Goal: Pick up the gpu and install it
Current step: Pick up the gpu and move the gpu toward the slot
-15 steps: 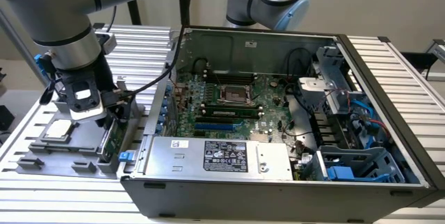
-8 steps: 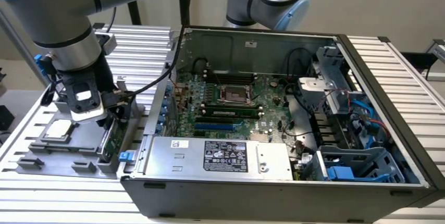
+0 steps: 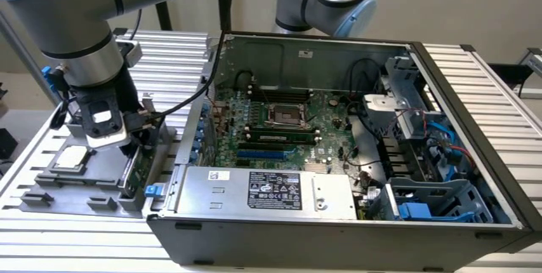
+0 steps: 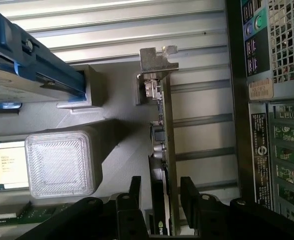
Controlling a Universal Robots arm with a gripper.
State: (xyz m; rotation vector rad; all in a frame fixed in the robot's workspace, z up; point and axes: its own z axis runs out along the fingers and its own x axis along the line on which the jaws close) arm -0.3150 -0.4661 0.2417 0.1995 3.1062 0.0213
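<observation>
Straddling the gpu [image 4: 166,140], your gripper [image 4: 161,181] stood open, one finger [image 4: 135,190] on either side of the card with a sliver of gap at both, and nothing was gripped. The gpu stood on edge in the grey tray [image 3: 51,187] at the exterior view's lower left, its silver bracket [image 4: 158,60] at the end away from the fingers. Beside it in the tray lay a processor chip [image 3: 70,157]. Farther off, toward the exterior view's right, sat the open computer case [image 3: 339,225], its motherboard [image 3: 280,117] exposed.
</observation>
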